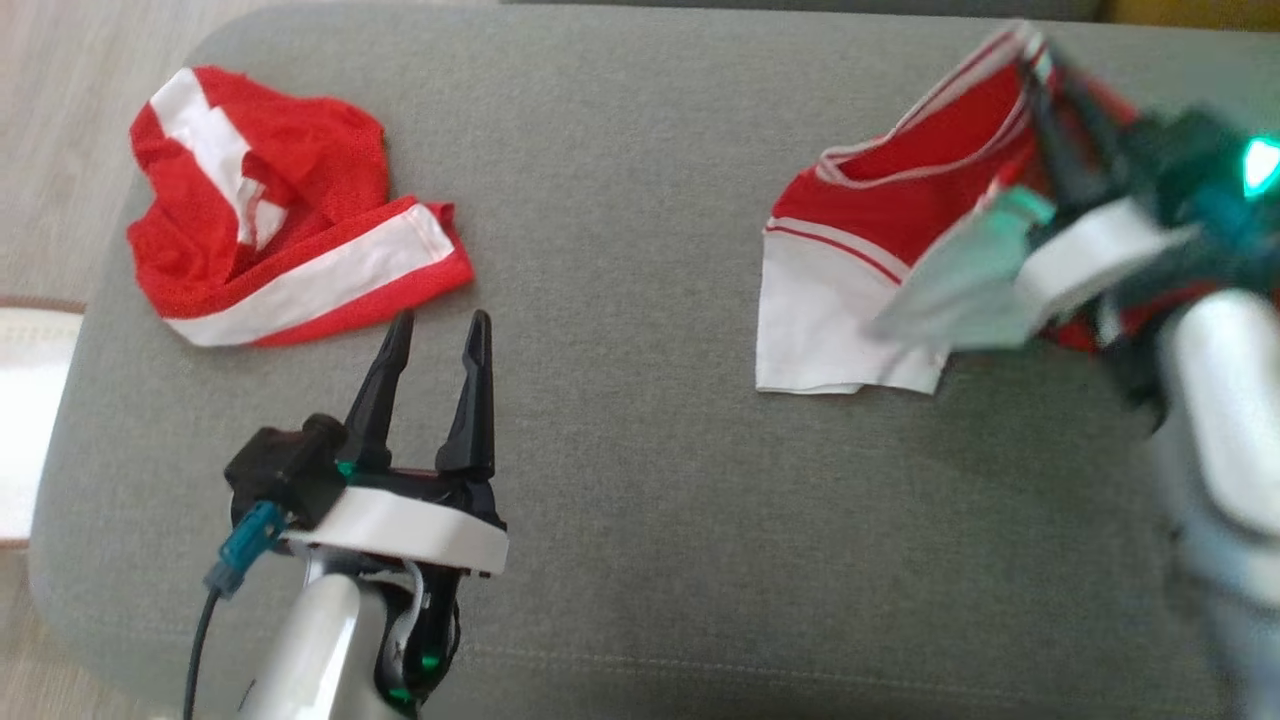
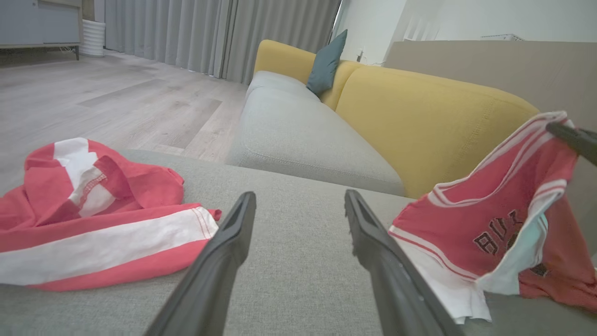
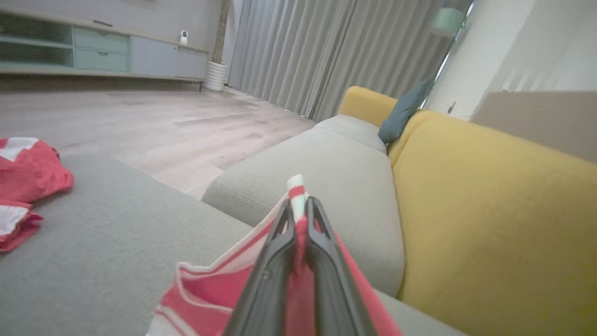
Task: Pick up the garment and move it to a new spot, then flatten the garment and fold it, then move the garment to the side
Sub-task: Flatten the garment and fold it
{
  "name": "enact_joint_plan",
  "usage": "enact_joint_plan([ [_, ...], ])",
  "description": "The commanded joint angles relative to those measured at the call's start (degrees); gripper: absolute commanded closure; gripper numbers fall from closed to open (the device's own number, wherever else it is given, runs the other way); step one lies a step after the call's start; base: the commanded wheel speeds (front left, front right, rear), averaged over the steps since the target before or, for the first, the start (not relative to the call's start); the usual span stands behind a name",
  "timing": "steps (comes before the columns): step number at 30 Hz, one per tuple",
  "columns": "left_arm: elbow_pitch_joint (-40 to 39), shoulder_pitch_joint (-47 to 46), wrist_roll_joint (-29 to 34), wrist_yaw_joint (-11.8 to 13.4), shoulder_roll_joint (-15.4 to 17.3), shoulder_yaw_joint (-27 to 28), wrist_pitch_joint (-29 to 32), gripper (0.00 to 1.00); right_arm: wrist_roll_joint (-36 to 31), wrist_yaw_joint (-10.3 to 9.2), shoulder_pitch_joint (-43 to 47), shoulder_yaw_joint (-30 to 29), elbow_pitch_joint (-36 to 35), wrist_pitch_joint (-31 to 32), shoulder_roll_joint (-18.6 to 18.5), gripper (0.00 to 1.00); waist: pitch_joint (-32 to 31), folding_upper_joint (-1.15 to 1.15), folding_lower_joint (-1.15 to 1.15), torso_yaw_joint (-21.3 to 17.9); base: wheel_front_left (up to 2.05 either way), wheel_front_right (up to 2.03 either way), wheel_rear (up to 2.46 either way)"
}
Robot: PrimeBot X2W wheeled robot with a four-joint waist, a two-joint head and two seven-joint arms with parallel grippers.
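Right wrist view: right claw (image 3: 299, 210) pressed together, pinching red-white striped edge of jersey (image 3: 205, 298). Head view: jersey at right of grey sofa seat (image 1: 640, 520), pinched edge raised, white hem resting on seat. Same view: left claw (image 1: 442, 325) spread wide, nothing between fingers, poised over bare seat between two garments. At seat's left end, crumpled red-and-white garment (image 1: 280, 230), well apart from jersey.
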Motion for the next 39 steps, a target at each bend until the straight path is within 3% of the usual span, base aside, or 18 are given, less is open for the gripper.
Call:
enact_joint_plan([
  [1, -2.1, -2.0, -0.6, 0.2, 0.4, 1.4, -0.3, 0.0, 0.7, 0.37, -5.0, 3.0, -2.2, 1.4, -3.2, 1.0, 0.9, 0.0, 0.0, 1.0, 0.0, 0.0, 0.0],
  [4, -2.1, -2.7, -1.2, 0.1, 0.4, 0.8, -0.3, 0.0, 3.5, 0.37, -10.9, 7.9, -0.6, 3.7, -9.4, 1.0, 2.4, 0.0, 0.0, 2.5, 0.0, 0.0, 0.0],
  [5, -2.1, -3.3, -1.6, 0.0, 0.4, 0.2, -0.3, 0.0, 5.1, 0.37, -15.4, 11.6, 1.3, 4.6, -13.7, 1.0, 3.7, 0.0, 0.0, 3.9, 0.0, 0.0, 0.0],
  [9, -2.0, -4.8, -2.5, 0.0, 0.4, -1.2, -0.3, 0.0, 7.9, 0.37, -24.8, 19.6, 6.8, 5.1, -21.5, 1.0, 6.2, 0.0, 0.0, 7.3, 0.0, 0.0, 0.0],
  [16, -1.9, -6.6, -4.1, 0.2, 0.4, -3.2, -0.3, 0.0, 12.8, 0.37, -40.1, 36.0, 18.0, 3.8, -29.6, 1.0, 10.3, 0.0, 0.0, 12.8, 0.0, 0.0, 0.0],
  [17, -1.9, -6.8, -4.3, 0.3, 0.4, -3.3, -0.3, 0.0, 12.9, 0.37, -42.3, 38.6, 19.7, 3.5, -30.3, 0.38, 10.7, 0.0, 0.0, 13.3, 0.0, 0.0, 0.0],
  [18, -2.1, -7.0, -4.4, 0.4, 0.4, -3.3, -0.3, 0.0, 13.1, 0.37, -44.2, 40.9, 21.7, 3.7, -30.7, 0.0, 11.2, 0.0, 0.0, 13.6, 0.0, 0.0, 0.0],
  [21, -2.3, -7.4, -4.7, 0.5, 0.4, -3.1, -0.3, 0.0, 15.2, 0.37, -48.9, 45.2, 27.4, 3.1, -30.3, 0.0, 12.0, 0.0, 0.0, 13.9, 0.0, 0.0, 0.0],
  [26, -1.9, -7.7, -3.7, 0.4, 0.4, -1.9, -0.3, 0.0, 17.7, 0.37, -51.7, 45.2, 33.9, -0.5, -26.5, 0.0, 12.1, 0.0, 0.0, 11.9, 0.0, 0.0, 0.0],
  [39, -1.6, -7.6, -0.8, -0.4, 0.4, 1.5, -0.3, 0.0, 21.6, 0.37, -46.0, 33.2, 44.5, -15.3, -18.1, 0.0, 6.7, 0.0, 0.0, 4.6, 0.0, 0.0, 0.0],
])
